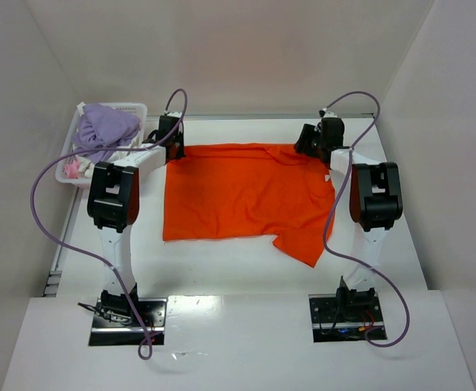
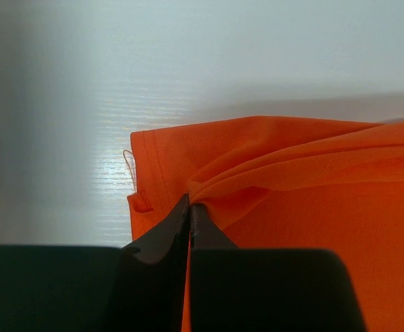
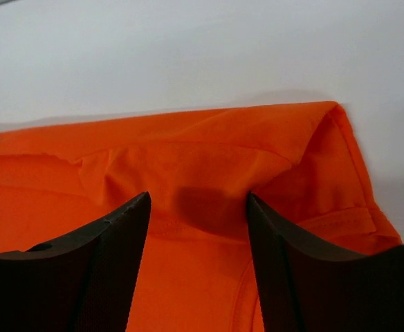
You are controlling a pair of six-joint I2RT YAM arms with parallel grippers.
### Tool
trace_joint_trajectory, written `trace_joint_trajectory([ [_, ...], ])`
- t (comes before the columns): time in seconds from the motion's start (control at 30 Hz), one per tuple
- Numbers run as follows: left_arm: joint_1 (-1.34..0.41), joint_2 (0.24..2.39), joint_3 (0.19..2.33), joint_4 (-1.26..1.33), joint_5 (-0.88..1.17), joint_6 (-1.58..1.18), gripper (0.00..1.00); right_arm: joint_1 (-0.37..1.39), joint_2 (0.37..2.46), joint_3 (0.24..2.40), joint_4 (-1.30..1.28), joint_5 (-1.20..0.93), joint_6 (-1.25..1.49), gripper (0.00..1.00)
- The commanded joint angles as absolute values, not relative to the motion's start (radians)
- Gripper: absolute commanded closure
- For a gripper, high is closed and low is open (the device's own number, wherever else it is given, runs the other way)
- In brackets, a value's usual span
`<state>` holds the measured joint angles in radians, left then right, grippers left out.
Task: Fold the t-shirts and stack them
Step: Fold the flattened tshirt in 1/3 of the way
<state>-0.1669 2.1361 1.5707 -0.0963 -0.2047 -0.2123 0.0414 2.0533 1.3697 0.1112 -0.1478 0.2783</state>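
Spread on the bench [image 1: 222,269], the seemingly light, limp orange t-shirt [image 1: 242,195] is bunching where the left gripper [image 2: 189,207], jaws closed, is pinching its far left corner, while the right gripper [image 3: 198,214], jaws open, is straddling the far right corner.

Left fingers [image 2: 162,241] are dark and pressed together, with no gap at the tips. A raised fold of the orange t-shirt [image 2: 313,207] is pinched right at the tips, and cloth ridges run from the pinch out to the right edge. The shirt fills the right and lower middle. Its stitched edge runs down the left side, with a corner at upper left. A thin loose thread [image 2: 129,163] loops off that edge onto the white surface [image 2: 188,62]. A small cloth tab [image 2: 140,201] sticks out just below the thread. There is glare on the surface beside the corner.
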Motion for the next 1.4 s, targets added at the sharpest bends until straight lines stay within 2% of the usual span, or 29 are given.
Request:
trace_joint_trajectory([
  [0.0, -0.172, 2.118, 1.569, -0.071, -0.196, -0.21, 1.0, 0.034, 1.988, 1.359, 0.127, -0.222, 0.207, 0.37],
  [0.23, -0.172, 2.118, 1.569, -0.071, -0.196, -0.201, 1.0, 0.034, 1.942, 1.347, 0.104, -0.153, 0.153, 0.55],
  [0.37, -0.172, 2.118, 1.569, -0.071, -0.196, -0.201, 1.0, 0.034, 2.04, 1.462, 0.034, -0.179, 0.153, 0.6],
  [0.5, -0.172, 2.118, 1.569, -0.071, -0.196, -0.201, 1.0, 0.034, 2.146, 1.574, 0.012, -0.189, 0.178, 0.72],
  [0.57, -0.172, 2.128, 1.569, -0.071, -0.196, -0.201, 1.0, 0.034, 2.184, 1.62, 0.012, -0.178, 0.192, 0.76],
  [0.8, -0.172, 2.138, 1.589, -0.083, -0.196, -0.201, 1.0, 0.034, 2.256, 1.744, -0.012, -0.109, 0.201, 0.76],
  [0.83, -0.172, 2.138, 1.589, -0.083, -0.196, -0.201, 1.0, 0.025, 2.256, 1.744, -0.021, -0.109, 0.201, 0.73],
  [0.87, -0.172, 2.138, 1.589, -0.083, -0.196, -0.201, 1.0, 0.025, 2.256, 1.744, -0.021, -0.109, 0.201, 0.63],
  [0.93, -0.172, 2.138, 1.589, -0.083, -0.205, -0.201, 1.0, 0.025, 2.241, 1.729, -0.021, -0.1, 0.201, 0.51],
  [0.97, -0.172, 2.138, 1.589, -0.083, -0.206, -0.201, 1.0, 0.015, 2.232, 1.717, -0.021, -0.1, 0.201, 0.37],
  [1.2, -0.172, 2.138, 1.6, -0.092, -0.196, -0.201, 1.0, 0.015, 2.109, 1.563, 0.05, -0.15, 0.219, 0.26],
  [1.37, -0.172, 2.138, 1.6, -0.092, -0.196, -0.201, 1.0, 0.015, 2.106, 1.523, 0.031, -0.16, 0.219, 0.28],
])
